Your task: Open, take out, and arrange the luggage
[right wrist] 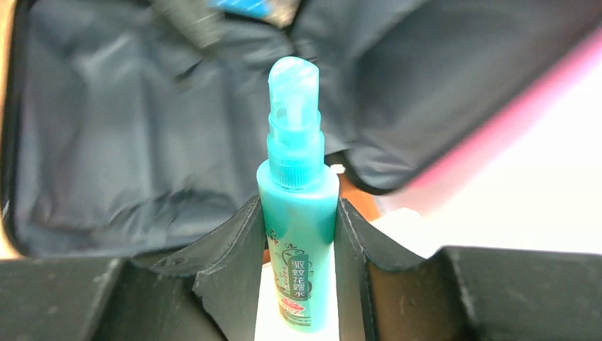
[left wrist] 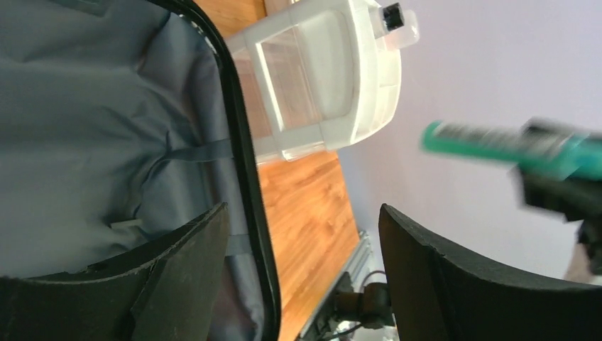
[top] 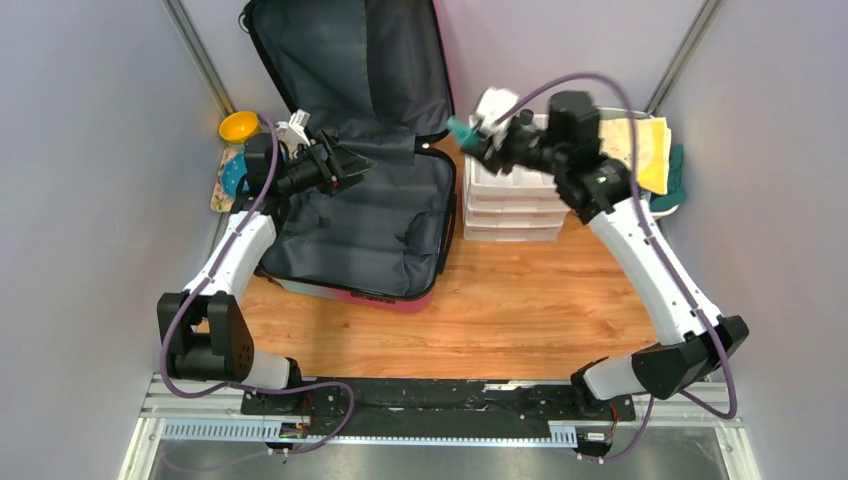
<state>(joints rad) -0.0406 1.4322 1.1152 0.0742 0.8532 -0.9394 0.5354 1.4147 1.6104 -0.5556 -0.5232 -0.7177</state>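
The child's hard-shell suitcase [top: 350, 215] with pink edge and dark grey fabric lining lies open at the back left of the wooden table [top: 520, 300]. Its lid leans upright against the back wall. We judge that the opening is done and the taking-out is in hand.

The right gripper [top: 470, 135] is clenched on a slim teal plastic spray bottle [right wrist: 298, 213], pressing it from both sides. It holds the bottle in the air, between the suitcase and the white plastic drawer organiser [top: 510, 205]. The left gripper [left wrist: 305, 220] hangs over the lining, jaws wide apart, with nothing between them.

For the next move we think the bottle must go to a free place at the organiser and be set down gently before the jaws let go. We cannot tell which drawer is free.
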